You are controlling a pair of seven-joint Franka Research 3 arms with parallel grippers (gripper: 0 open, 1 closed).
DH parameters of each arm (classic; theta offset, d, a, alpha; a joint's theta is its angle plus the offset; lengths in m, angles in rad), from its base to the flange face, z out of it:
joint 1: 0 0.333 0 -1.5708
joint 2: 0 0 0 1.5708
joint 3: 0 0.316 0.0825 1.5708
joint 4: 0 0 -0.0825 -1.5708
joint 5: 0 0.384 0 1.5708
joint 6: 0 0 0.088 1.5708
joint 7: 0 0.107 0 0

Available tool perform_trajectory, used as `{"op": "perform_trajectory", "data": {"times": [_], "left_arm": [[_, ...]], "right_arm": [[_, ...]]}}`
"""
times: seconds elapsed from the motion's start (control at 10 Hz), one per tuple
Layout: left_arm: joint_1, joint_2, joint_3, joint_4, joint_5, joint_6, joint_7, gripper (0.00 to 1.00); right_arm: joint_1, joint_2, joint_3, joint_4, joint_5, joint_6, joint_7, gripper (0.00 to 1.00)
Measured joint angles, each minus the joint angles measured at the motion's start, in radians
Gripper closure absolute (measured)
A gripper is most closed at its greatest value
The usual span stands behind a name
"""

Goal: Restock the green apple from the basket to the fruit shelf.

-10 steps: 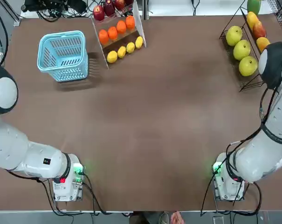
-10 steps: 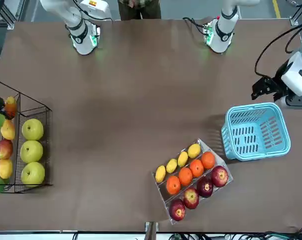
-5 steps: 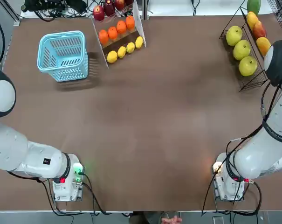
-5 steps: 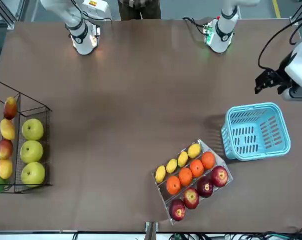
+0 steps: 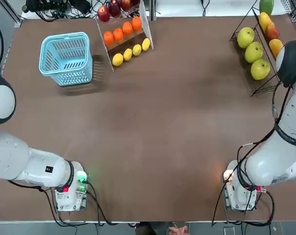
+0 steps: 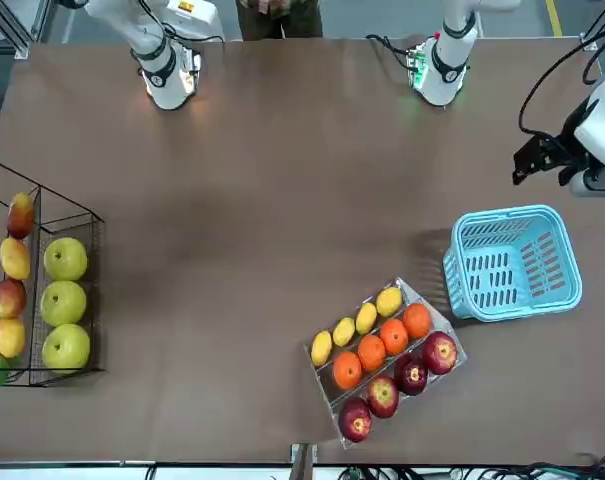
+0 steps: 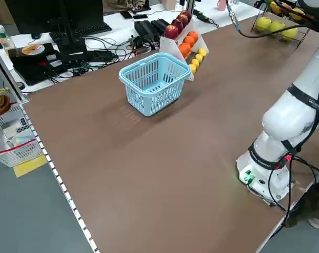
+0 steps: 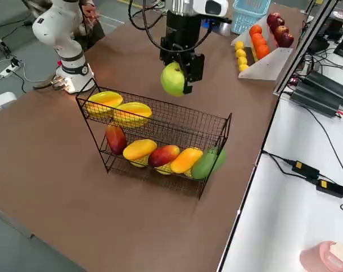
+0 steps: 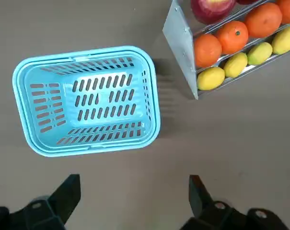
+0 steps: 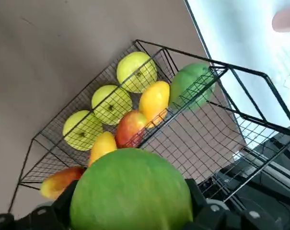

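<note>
My right gripper [image 8: 181, 72] is shut on the green apple [image 8: 172, 79] and holds it above the top tier of the black wire fruit shelf [image 8: 160, 111]. In the right wrist view the green apple [image 10: 130, 189] sits between the fingers, with the fruit shelf [image 10: 149, 48] below. Three yellow-green apples [image 5: 254, 51] lie on the shelf's low tray at the table's far right. The light-blue basket [image 5: 64, 37] stands at the far left with nothing in it [image 9: 87, 98]. My left gripper [image 6: 545, 158] hovers open on the near side of the basket, apart from it.
A clear stepped stand [image 5: 146, 22] of red apples, oranges and lemons stands just right of the basket. Mangoes and other fruit [image 8: 160, 156] fill the shelf's other tiers. Cables and a monitor [image 7: 69, 31] lie beyond the table's far edge. A person [image 6: 272, 12] stands behind the arm bases.
The left gripper has barely moved. The right arm has shifted slightly over the shelf, taking the apple out of the front view.
</note>
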Motion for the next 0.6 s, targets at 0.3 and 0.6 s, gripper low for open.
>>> {"op": "perform_trajectory", "data": {"times": [0.3,0.6], "left_arm": [[0.000,0.000,0.000,0.000,0.000,0.000,-0.001,0.00],[0.004,0.000,0.004,0.000,0.000,0.000,-0.001,0.00]], "right_arm": [[-0.084,0.037,0.057,0.001,0.003,0.051,-0.041,0.09],[-0.095,0.066,0.071,0.003,0.004,0.078,-0.044,0.09]]}}
